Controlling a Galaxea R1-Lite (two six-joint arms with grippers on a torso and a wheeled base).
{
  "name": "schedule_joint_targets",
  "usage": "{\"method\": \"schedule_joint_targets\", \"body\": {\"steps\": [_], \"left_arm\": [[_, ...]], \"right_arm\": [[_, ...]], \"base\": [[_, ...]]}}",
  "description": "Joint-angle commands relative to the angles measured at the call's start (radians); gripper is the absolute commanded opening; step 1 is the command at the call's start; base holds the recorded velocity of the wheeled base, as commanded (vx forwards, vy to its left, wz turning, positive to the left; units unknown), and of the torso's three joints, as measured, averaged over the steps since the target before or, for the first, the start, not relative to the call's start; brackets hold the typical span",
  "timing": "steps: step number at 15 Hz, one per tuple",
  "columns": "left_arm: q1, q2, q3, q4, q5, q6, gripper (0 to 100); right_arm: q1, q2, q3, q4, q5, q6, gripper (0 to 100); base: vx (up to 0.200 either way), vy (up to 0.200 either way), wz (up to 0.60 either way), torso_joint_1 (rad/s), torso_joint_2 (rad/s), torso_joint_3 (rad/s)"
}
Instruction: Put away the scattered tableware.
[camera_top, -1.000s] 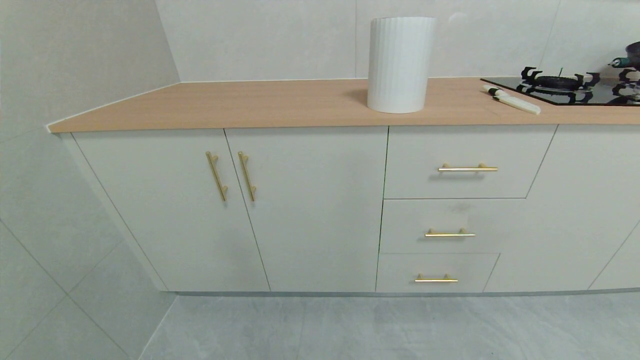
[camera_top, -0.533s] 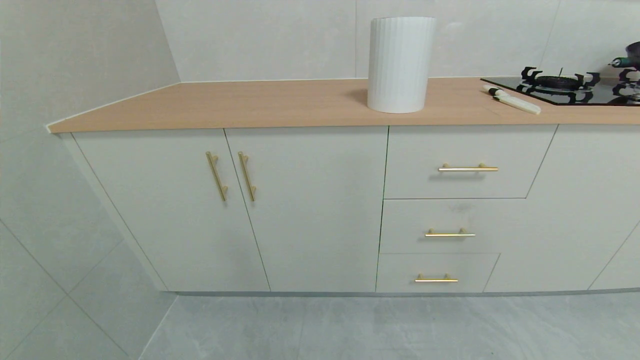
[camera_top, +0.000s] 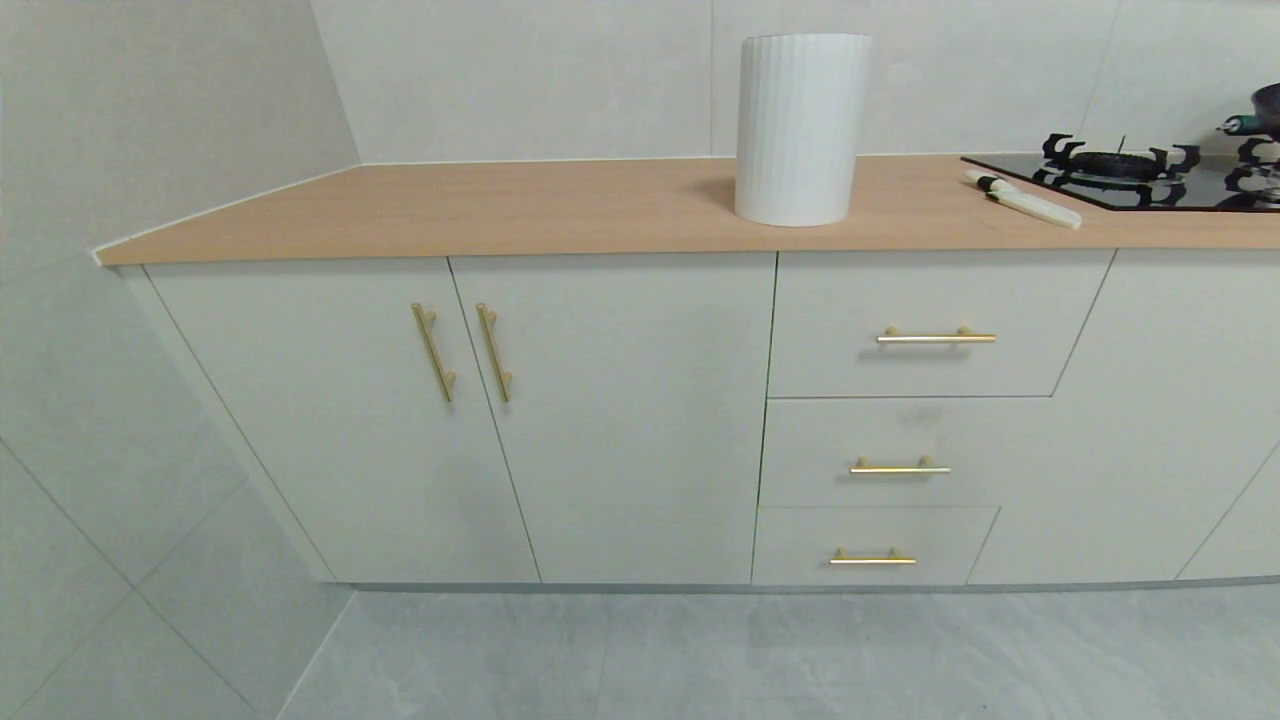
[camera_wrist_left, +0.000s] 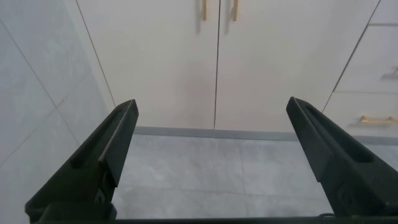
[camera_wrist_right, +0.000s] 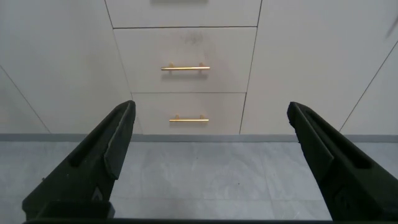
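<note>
While white utensil (camera_top: 1030, 203) lies near countertop (camera_top: 500, 210) edge, left gripper (camera_wrist_left: 211, 101) gapes above floor (camera_wrist_left: 211, 171), right gripper (camera_wrist_right: 211, 104) likewise, both empty

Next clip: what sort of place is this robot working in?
Most likely a home kitchen: a wooden countertop over pale cabinets with brass handles, and a gas hob at the countertop's right end.

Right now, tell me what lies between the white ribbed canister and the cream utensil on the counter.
Nothing: in the head view, only bare wooden countertop runs between the white ribbed canister and the cream utensil.
</note>
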Motion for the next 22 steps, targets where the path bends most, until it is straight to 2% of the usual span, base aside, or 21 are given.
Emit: {"method": "schedule_joint_targets", "body": {"steps": [1, 2, 3, 4, 6, 22], "left_arm": [[0.0, 0.0, 0.0, 0.0, 0.001, -0.008, 100], [0.0, 0.0, 0.0, 0.0, 0.001, -0.011, 100], [0.0, 0.0, 0.0, 0.0, -0.001, 0.012, 100], [0.0, 0.0, 0.0, 0.0, -0.001, 0.015, 100], [0.0, 0.0, 0.0, 0.0, 0.001, -0.008, 100], [0.0, 0.0, 0.0, 0.0, 0.001, -0.008, 100]], "right_arm": [[0.0, 0.003, 0.0, 0.002, 0.002, 0.0, 100], [0.0, 0.003, 0.0, 0.002, 0.0, 0.0, 100], [0.0, 0.003, -0.002, 0.002, 0.002, 0.0, 100], [0.0, 0.003, 0.0, 0.002, 0.0, 0.0, 100], [0.0, 0.003, 0.0, 0.002, 0.002, 0.0, 100], [0.0, 0.003, 0.0, 0.002, 0.003, 0.0, 100]], "base": [[0.0, 0.0, 0.0, 0.0, 0.0, 0.0], [0.0, 0.0, 0.0, 0.0, 0.0, 0.0], [0.0, 0.0, 0.0, 0.0, 0.0, 0.0], [0.0, 0.0, 0.0, 0.0, 0.0, 0.0], [0.2, 0.0, 0.0, 0.002, 0.0, -0.002], [0.2, 0.0, 0.0, 0.003, 0.0, 0.001]]}}
